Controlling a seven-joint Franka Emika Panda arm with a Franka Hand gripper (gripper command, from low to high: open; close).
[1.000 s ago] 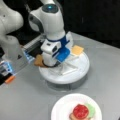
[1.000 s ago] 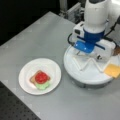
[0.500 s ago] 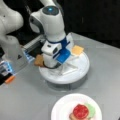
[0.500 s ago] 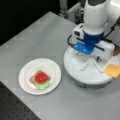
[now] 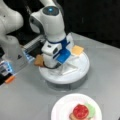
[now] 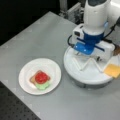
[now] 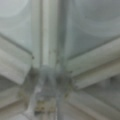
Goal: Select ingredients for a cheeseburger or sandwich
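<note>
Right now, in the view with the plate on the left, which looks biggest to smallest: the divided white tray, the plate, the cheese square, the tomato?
1. Divided white tray, partly hidden by the arm.
2. White plate, a little smaller.
3. Orange cheese square and red tomato disc: too alike to rank.

The sandwich so far, well apart from the gripper [image 6: 86, 53] toward a front view's bottom left, is a tan bread square [image 6: 32, 80] lying flat, green lettuce [image 6: 42, 86] spilling past its edge and a red tomato disc [image 6: 41, 77] on top; in both front views it shows the same stack [image 5: 81, 112]. An orange cheese square [image 6: 113, 70] lies flat just beside the gripper, and a second tan bread square [image 5: 39, 60] sits close on its other side
</note>
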